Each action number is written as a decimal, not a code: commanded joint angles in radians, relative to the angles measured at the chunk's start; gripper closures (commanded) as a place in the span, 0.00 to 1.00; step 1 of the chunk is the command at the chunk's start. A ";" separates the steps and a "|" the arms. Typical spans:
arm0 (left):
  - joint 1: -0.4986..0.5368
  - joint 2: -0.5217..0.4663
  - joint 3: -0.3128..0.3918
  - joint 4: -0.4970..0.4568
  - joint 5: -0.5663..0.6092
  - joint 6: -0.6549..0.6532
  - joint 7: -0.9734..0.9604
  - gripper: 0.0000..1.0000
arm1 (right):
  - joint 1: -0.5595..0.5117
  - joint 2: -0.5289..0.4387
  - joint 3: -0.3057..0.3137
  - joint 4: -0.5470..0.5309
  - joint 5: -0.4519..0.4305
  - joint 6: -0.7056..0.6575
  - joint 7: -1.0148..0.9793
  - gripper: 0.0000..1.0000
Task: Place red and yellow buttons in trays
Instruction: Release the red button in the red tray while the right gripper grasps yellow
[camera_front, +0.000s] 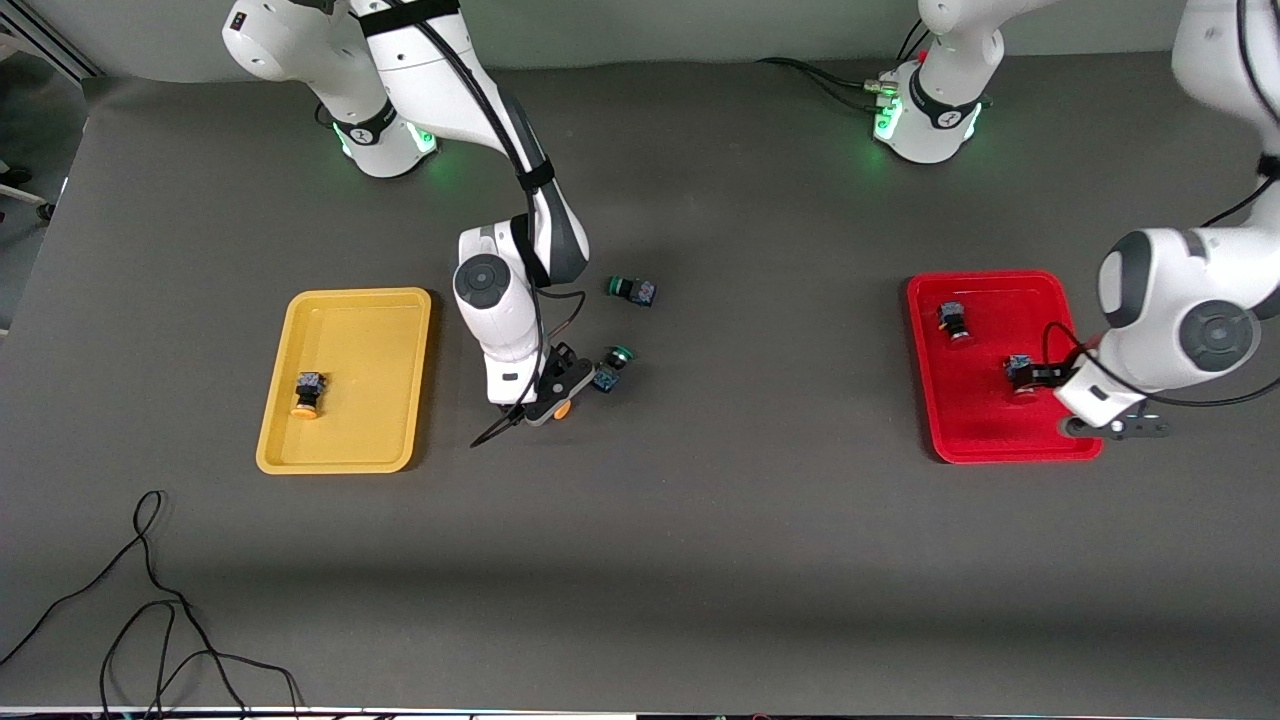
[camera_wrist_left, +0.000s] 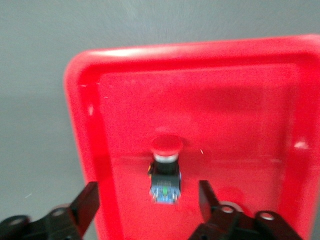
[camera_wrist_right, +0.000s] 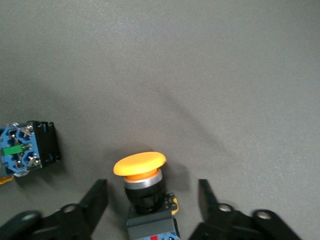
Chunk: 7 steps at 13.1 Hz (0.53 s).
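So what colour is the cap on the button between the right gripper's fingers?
Orange-yellow. The button between the right gripper's open fingers shows best in the right wrist view.

Setting: robotics lab/test bench. Evidence: two white arm bases (camera_front: 385, 140) w/ green status LEDs at 12 o'clock edge; dark grey mat-covered table (camera_front: 700, 520); loose black cable (camera_front: 150, 600) at 7 o'clock.
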 joint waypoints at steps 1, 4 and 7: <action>-0.009 -0.108 -0.020 0.084 -0.062 -0.152 -0.002 0.00 | -0.016 -0.033 -0.007 0.008 0.032 -0.061 -0.024 0.90; -0.009 -0.186 -0.034 0.179 -0.116 -0.267 -0.002 0.00 | -0.036 -0.067 -0.011 0.023 0.034 -0.115 -0.005 0.93; -0.007 -0.260 -0.034 0.185 -0.134 -0.316 0.010 0.00 | -0.013 -0.174 -0.103 0.079 0.013 -0.370 0.150 0.95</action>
